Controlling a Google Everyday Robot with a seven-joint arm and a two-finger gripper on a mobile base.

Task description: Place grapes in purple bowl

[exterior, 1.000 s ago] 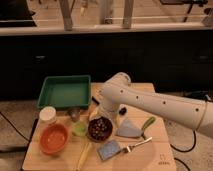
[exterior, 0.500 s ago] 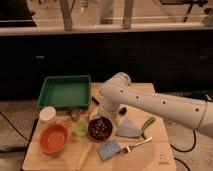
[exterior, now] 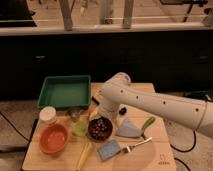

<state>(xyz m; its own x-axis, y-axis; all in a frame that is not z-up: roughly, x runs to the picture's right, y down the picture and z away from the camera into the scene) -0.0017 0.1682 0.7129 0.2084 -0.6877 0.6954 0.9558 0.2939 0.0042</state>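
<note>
The purple bowl [exterior: 91, 131] stands on the wooden table [exterior: 160, 155] near the middle front. A dark reddish knobbly cluster, the grapes [exterior: 101, 126], lies inside it. My white arm reaches in from the right and bends down over the bowl. My gripper [exterior: 103, 115] hangs just above the bowl's far rim, largely hidden by the wrist.
A green tray [exterior: 65, 92] sits at the back left. An orange bowl [exterior: 53, 138], a white jar [exterior: 48, 115] and a light-green cup [exterior: 80, 129] stand left of the purple bowl. A blue sponge [exterior: 109, 149], a fork [exterior: 137, 145], a grey cloth [exterior: 128, 130] and a green-handled tool [exterior: 147, 123] lie to the right.
</note>
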